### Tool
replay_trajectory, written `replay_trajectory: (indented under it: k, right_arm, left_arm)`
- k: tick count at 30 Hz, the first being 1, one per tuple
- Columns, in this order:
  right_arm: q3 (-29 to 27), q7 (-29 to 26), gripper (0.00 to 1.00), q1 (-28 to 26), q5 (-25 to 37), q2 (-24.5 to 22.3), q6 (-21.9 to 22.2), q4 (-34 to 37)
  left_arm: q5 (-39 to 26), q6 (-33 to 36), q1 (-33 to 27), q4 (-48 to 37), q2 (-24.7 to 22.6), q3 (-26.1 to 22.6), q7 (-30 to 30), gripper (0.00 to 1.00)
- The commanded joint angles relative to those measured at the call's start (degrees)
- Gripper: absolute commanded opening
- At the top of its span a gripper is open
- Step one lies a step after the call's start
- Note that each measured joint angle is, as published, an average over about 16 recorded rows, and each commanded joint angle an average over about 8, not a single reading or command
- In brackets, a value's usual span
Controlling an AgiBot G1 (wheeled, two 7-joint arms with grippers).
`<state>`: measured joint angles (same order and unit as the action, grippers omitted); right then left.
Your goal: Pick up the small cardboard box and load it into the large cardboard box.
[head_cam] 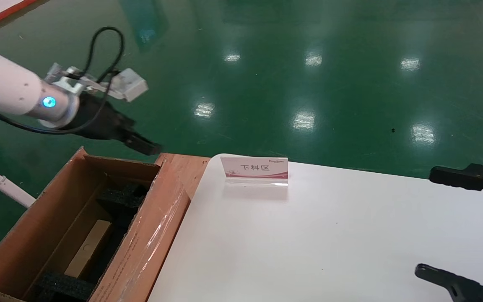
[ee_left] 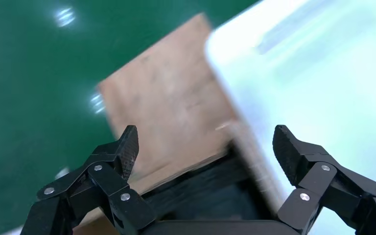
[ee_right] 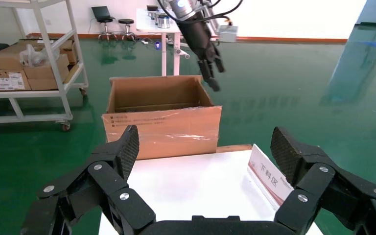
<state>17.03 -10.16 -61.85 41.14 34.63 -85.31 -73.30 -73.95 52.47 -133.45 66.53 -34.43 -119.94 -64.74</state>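
Right gripper: jaws spread wide and empty, parked over the right side of the white table.
Small cardboard box: lies down inside the large cardboard box, between black foam blocks.
Left gripper: jaws apart, empty, above the carton's far corner.
Risk: a low sweep could catch a flap and shove the carton against the table.

white table sign reading "下料区", small logo print unreadable

One large cardboard box – one small cardboard box – one sign – two foam blocks
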Motion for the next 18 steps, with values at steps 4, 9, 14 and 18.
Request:
replay_trajectory:
  k: [4,9,14,18]
  right_arm:
    - [0.0,0.0,1.00,0.0,0.0,0.0,0.0,0.0]
    - [0.0,0.0,1.00,0.0,0.0,0.0,0.0,0.0]
    - [0.0,0.0,1.00,0.0,0.0,0.0,0.0,0.0]
    - [0.1,0.0,1.00,0.0,0.0,0.0,0.0,0.0]
  left_arm:
    - [2.6,2.6,5.9,0.7,0.0,8.6,4.4,1.00]
    - [5.5,5.7,12.4,1.4,0.0,17.9,9.3,1.00]
    - [8.4,8.7,18.9,2.0,-0.1,27.4,14.2,1.00]
    - [10.8,11.1,24.1,2.5,-0.1,34.9,18.1,1.00]
